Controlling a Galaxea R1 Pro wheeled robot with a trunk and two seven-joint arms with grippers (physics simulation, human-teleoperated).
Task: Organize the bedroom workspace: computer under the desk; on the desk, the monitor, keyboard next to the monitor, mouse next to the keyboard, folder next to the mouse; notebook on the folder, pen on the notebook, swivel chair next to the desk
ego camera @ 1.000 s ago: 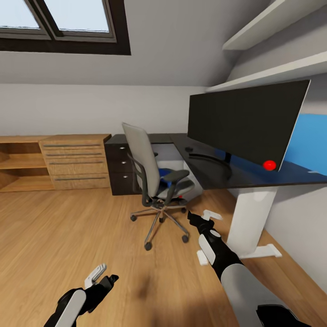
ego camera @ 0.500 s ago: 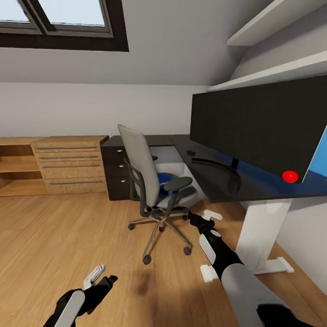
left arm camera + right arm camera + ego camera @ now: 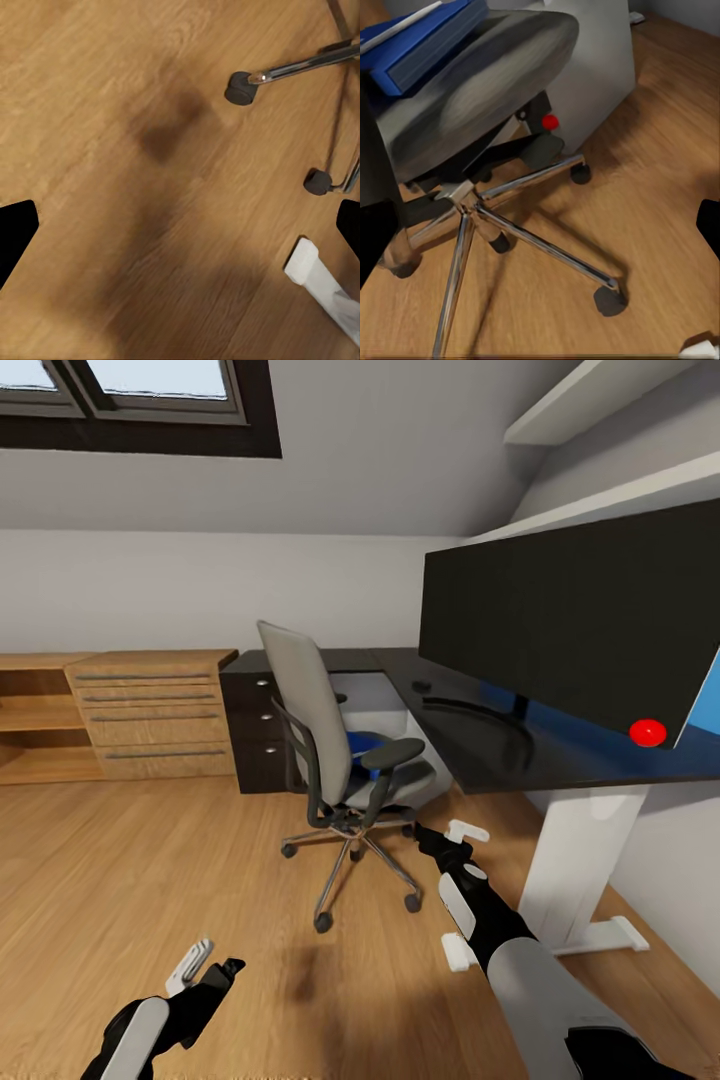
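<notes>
The grey swivel chair (image 3: 320, 730) stands on the wood floor beside the black desk (image 3: 480, 755), with the blue folder (image 3: 366, 744) lying on its seat. The folder (image 3: 420, 37) and the chair's chrome base (image 3: 472, 199) are close in the right wrist view. Behind the chair, the pale computer (image 3: 592, 60) with a red dot stands under the desk. The black monitor (image 3: 570, 620) is on the desk, a small dark mouse (image 3: 421, 686) past it. My right gripper (image 3: 447, 834) is open near the chair base. My left gripper (image 3: 205, 966) hangs open over bare floor. Keyboard, notebook and pen are out of view.
A white desk leg (image 3: 578, 860) and its foot (image 3: 458, 952) stand right beside my right arm. Wooden drawers (image 3: 150, 710) and a dark drawer cabinet (image 3: 258, 725) line the far wall. White shelves (image 3: 620, 450) hang above the desk. Chair casters (image 3: 240, 88) are near my left gripper.
The whole view has shifted as I moved closer to the desk and chair. My left gripper sits slightly further left in the view. The chair and folder have not moved.
</notes>
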